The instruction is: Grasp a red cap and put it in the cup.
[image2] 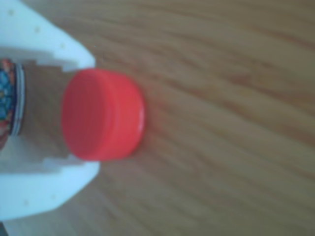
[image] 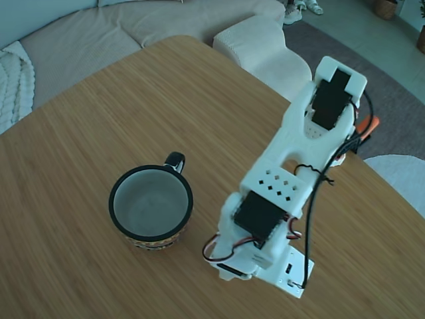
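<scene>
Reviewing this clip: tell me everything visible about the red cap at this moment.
The red cap shows only in the other view, blurred and close. It is a small, round, bright red cap, apparently plastic, with a flat face and faintly ridged side wall. It sits between two white gripper fingers, which look to touch it above and below. The wooden table lies behind it; whether it rests on the wood or is lifted cannot be told. In the fixed view the arm hides it.
</scene>
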Robot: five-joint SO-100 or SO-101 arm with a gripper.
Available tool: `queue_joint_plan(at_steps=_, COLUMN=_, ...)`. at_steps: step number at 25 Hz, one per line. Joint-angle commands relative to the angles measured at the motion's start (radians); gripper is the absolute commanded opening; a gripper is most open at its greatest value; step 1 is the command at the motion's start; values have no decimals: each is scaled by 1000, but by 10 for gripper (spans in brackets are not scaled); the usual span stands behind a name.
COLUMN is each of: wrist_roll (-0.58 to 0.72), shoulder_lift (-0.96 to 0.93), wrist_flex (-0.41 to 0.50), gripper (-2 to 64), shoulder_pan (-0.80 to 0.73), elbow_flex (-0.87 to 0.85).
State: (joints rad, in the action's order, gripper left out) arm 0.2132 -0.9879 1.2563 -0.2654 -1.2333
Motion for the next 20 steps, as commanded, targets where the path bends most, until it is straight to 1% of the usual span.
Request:
queue_joint_plan(at_steps=1, wrist_roll=-17, shoulder_lift=-176, wrist_flex=9, gripper=103, shoulder_pan=48, elbow_flex=44)
queue_joint_plan(at_steps=6, wrist_roll=8, shoulder_lift=-377, wrist_flex=74, gripper=104, shoulder_pan=169, elbow_flex=52)
queue_joint_plan(at_steps=8, wrist_roll=8, shoulder_lift=-433, wrist_flex=80, gripper=104, shoulder_pan=209, elbow_flex=52)
queue_joint_plan(at_steps=14, wrist_roll=3, shoulder_lift=-558, wrist_flex=100, gripper=104, shoulder_pan=276, elbow_flex=38)
queue_joint_plan(at_steps=20, wrist_roll=-3, shoulder_lift=-600, wrist_flex=86, gripper=104, shoulder_pan=360, elbow_flex=43)
